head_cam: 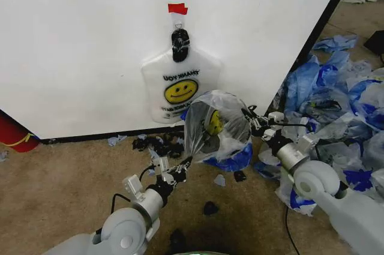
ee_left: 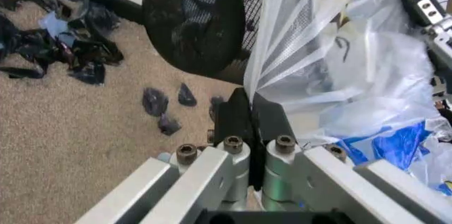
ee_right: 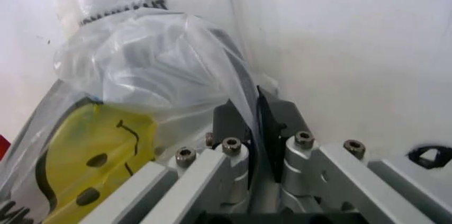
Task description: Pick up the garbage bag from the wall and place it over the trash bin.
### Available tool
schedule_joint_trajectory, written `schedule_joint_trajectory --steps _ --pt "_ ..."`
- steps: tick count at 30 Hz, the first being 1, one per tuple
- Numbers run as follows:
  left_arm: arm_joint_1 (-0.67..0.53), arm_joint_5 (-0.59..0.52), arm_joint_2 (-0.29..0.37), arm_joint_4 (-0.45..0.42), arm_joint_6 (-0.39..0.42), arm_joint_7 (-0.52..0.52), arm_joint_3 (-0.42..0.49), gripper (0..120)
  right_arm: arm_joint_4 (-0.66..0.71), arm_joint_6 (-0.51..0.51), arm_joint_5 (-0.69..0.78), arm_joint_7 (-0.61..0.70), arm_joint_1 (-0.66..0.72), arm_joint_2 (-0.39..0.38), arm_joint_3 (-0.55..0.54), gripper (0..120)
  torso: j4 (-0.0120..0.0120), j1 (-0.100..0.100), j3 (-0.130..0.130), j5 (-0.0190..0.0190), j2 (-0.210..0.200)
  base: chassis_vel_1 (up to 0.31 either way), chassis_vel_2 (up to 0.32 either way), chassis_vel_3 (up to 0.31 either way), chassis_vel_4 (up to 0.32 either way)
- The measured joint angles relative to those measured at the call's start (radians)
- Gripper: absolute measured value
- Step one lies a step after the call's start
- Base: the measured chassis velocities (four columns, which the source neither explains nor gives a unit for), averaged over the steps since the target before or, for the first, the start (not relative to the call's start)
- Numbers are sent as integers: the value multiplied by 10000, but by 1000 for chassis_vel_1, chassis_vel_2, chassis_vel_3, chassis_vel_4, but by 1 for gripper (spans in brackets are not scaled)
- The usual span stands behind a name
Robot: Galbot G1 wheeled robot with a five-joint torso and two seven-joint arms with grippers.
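Note:
The garbage bag (head_cam: 217, 124), translucent white with a yellow smiley face, is stretched between my two grippers just in front of the wall. My left gripper (head_cam: 183, 165) is shut on the bag's lower near edge (ee_left: 282, 70). My right gripper (head_cam: 253, 118) is shut on its far right edge (ee_right: 177, 75). The trash bin (ee_left: 198, 23), black wire mesh, lies tilted on the carpet with its mouth partly inside the bag. In the head view the bin is a dark shape seen through the plastic. A separate piece of blue plastic lies below, near the floor.
A second smiley bag (head_cam: 180, 84) hangs on a wall hook under red tape (head_cam: 177, 8). A heap of blue-streaked white bags (head_cam: 342, 99) fills the floor at the right. Black scraps (head_cam: 159, 144) litter the carpet by the wall. A red cylinder (head_cam: 12, 132) stands far left.

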Motion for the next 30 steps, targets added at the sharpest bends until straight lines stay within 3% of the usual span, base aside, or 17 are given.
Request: schedule_joint_trajectory --steps 30 --pt "-532 489 -427 1043 -406 316 714 0 567 -490 1397 889 -15 51 -39 0 0 0 0 -1 0 0 0 0 0"
